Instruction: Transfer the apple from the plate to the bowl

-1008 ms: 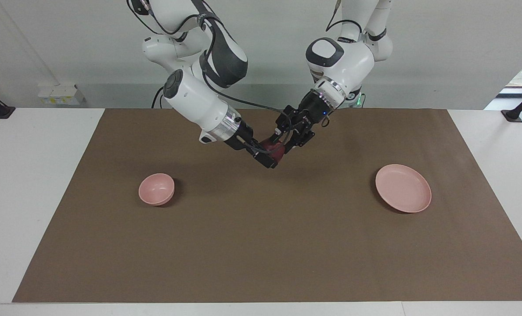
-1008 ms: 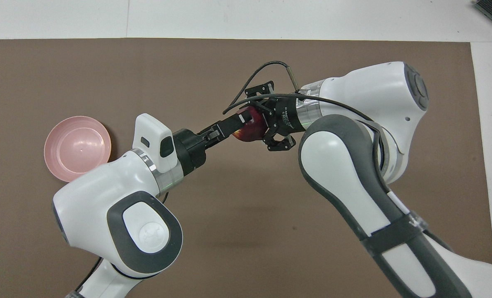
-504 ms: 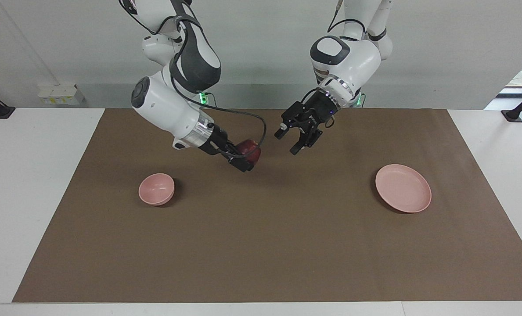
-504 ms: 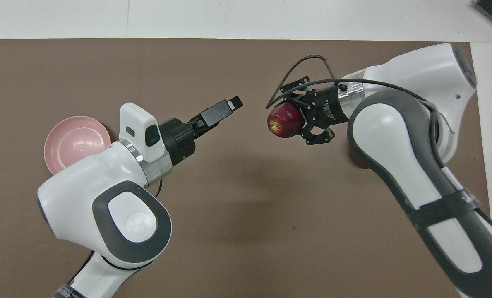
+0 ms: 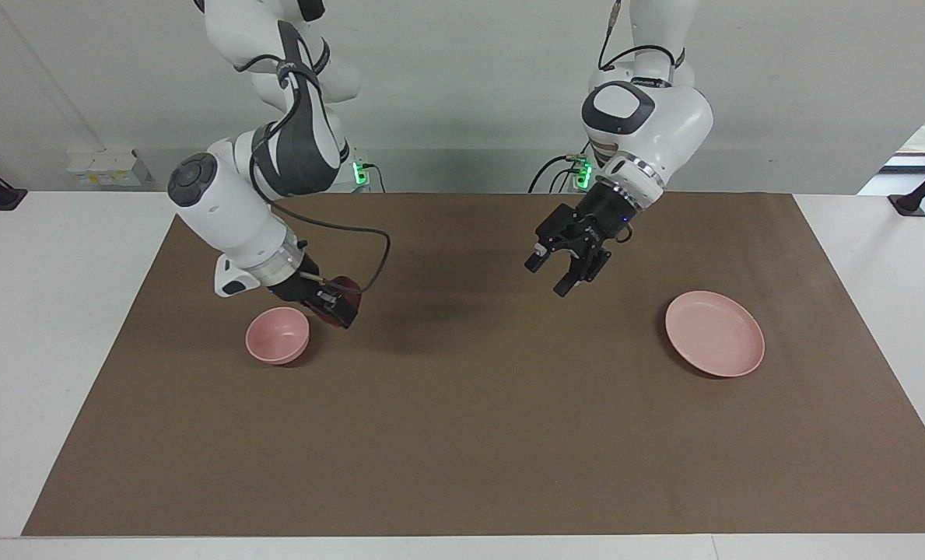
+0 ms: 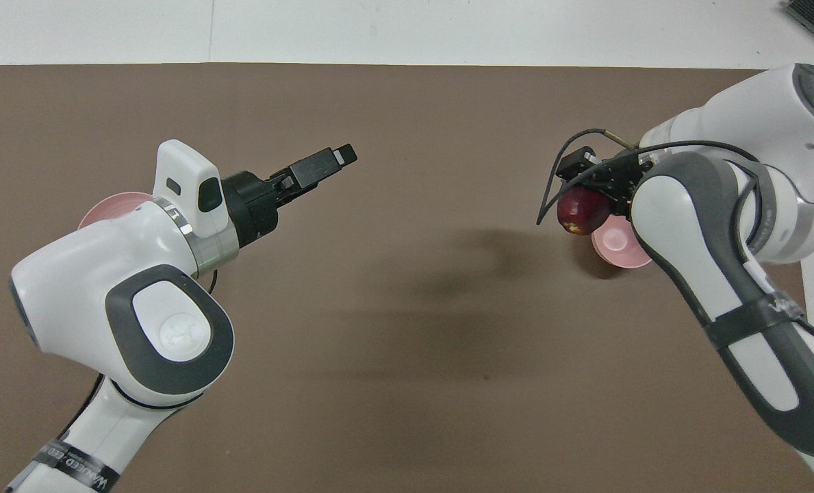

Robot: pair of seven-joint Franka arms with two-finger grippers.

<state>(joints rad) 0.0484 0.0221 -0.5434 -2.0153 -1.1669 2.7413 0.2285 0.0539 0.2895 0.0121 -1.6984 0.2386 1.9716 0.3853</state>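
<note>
Apple [image 6: 582, 211] seemingly beside bowl [image 6: 617, 245]

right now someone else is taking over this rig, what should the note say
Right claw: shut on the apple, in the air beside the bowl, by its rim.
Left claw: open, holding nothing, over the brown mat between bowl and plate.
Done: apple is off the plate, which holds nothing.
Left: bring the apple over the bowl, lower it, release.
</note>
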